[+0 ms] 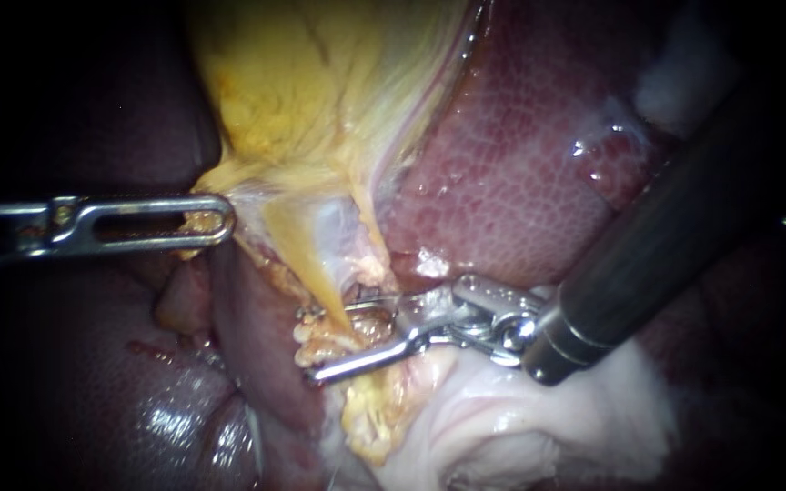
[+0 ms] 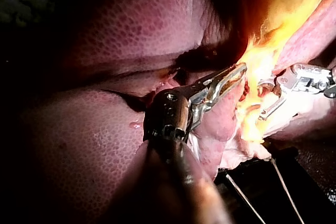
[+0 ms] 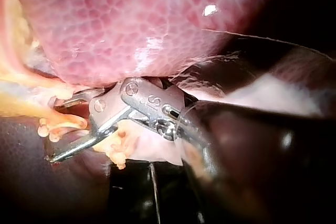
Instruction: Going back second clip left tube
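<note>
My left instrument (image 1: 216, 220) comes in from the left, its slotted jaws shut on the yellow edge of the gallbladder (image 1: 320, 100) and holding it taut. A pale yellow tube (image 1: 316, 264) runs down from there into fatty tissue. My right instrument (image 1: 307, 344) reaches in from the upper right with its jaws open. The tube's lower end lies in the gap between them. A metal glint by the upper jaw may be a clip; I cannot tell. In the right wrist view the open jaws (image 3: 55, 129) straddle yellow strands (image 3: 58, 121). In the left wrist view my left instrument (image 2: 228, 77) grips a tissue fold.
The red mottled liver (image 1: 520, 173) lies behind and to the right of the tube. Darker liver lobes (image 1: 138, 400) fill the lower left. Pale white tissue (image 1: 502, 427) sits under my right instrument's shaft. White gauze-like material (image 1: 684, 82) shows at the upper right.
</note>
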Controlling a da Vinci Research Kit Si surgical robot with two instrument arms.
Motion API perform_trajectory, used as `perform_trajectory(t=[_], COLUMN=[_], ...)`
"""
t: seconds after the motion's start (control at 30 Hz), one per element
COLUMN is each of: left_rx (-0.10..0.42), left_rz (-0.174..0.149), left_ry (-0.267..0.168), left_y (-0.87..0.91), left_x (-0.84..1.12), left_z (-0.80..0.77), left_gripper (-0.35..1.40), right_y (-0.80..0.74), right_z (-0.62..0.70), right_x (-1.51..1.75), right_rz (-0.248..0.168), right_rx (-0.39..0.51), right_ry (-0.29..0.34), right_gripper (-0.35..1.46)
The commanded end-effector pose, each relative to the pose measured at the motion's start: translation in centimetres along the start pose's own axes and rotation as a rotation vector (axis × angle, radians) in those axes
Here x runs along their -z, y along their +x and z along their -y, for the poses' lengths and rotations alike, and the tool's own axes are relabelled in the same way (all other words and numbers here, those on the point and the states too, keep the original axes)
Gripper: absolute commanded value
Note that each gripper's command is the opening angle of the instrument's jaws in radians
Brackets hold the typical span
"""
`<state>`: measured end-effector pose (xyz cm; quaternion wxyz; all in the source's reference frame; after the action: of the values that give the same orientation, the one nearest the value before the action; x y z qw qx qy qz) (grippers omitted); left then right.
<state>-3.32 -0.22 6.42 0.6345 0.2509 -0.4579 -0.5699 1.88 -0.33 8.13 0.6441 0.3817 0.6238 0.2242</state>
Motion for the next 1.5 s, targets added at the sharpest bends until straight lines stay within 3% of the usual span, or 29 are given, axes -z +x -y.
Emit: perform_trajectory(t=[0.03,0.17,0.37,0.6,0.83,1.0,1.17,1.37,1.5], left_rx=[-0.001,-0.001,-0.001,-0.001,-0.003,-0.004,0.001,0.0,0.005], left_rz=[0.0,0.0,-0.001,-0.001,0.001,0.003,0.005,0.005,-0.023], left_ry=[0.001,0.001,0.001,0.002,0.0,-0.002,-0.003,0.009,0.013], left_y=[0.0,0.0,0.0,0.0,0.03,0.06,0.08,0.21,0.44], left_x=[0.0,0.0,0.01,0.03,0.0,-0.03,-0.07,-0.31,-0.68], left_z=[0.0,0.0,0.0,-0.01,-0.01,-0.02,-0.02,-0.05,-0.08], left_gripper=[-0.35,-0.35,-0.35,-0.35,-0.35,-0.35,-0.35,-0.35,-0.35], right_y=[0.03,0.11,0.08,0.22,0.6,0.91,1.1,1.16,1.16], right_z=[0.02,0.06,0.08,0.28,0.54,0.73,0.9,0.97,0.97], right_x=[0.04,0.14,0.12,0.5,1.0,1.29,1.47,1.51,1.5], right_rz=[-0.001,-0.006,-0.003,0.048,0.046,0.076,0.094,0.099,0.099], right_rx=[0.002,0.0,0.001,0.057,0.13,0.172,0.201,0.215,0.215], right_ry=[0.0,-0.011,-0.003,-0.027,-0.071,-0.104,-0.119,-0.122,-0.123], right_gripper=[0.6,0.6,0.6,0.6,0.6,0.6,0.6,0.6,0.6])
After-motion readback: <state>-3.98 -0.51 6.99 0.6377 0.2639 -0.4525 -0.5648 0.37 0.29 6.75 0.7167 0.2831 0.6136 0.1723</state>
